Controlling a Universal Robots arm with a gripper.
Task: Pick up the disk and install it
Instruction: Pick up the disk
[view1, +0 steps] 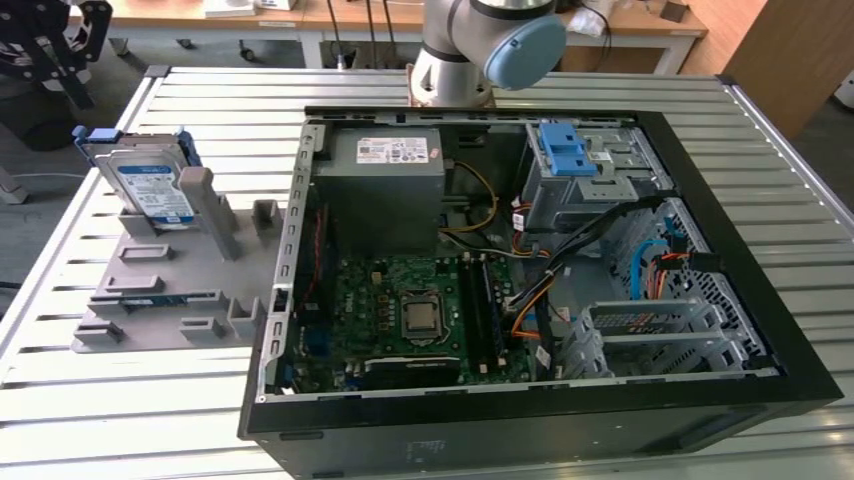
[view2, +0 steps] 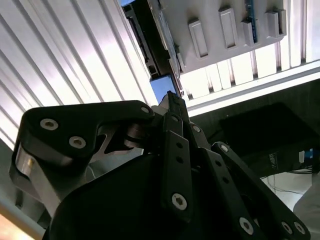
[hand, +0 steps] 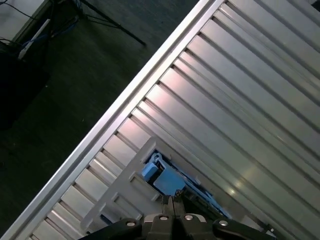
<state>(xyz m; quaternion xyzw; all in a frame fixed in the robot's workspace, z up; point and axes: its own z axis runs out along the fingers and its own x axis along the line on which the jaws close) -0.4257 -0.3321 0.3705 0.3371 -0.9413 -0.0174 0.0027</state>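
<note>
The disk (view1: 147, 182) stands on edge in a grey holder (view1: 160, 290) at the exterior view's left, silver with a white-and-blue label and blue rails. My gripper (view1: 70, 75) hangs above and just behind it, apart from it. In the first wrist view the disk's blue carrier (hand: 161, 176) lies just beyond the gripper (hand: 173, 202), whose fingers meet with nothing between them. The second wrist view shows the gripper (view2: 172, 100) the same way, with a patch of blue (view2: 162, 87) at its tip.
An open computer case (view1: 747, 200) takes up the middle and right of the slatted metal table (view1: 200, 90). Inside are a grey power-supply box (view1: 387, 160), a motherboard (view1: 414, 310) and a drive cage with blue latches (view1: 577, 150). The arm's base (view1: 461, 60) stands behind the case.
</note>
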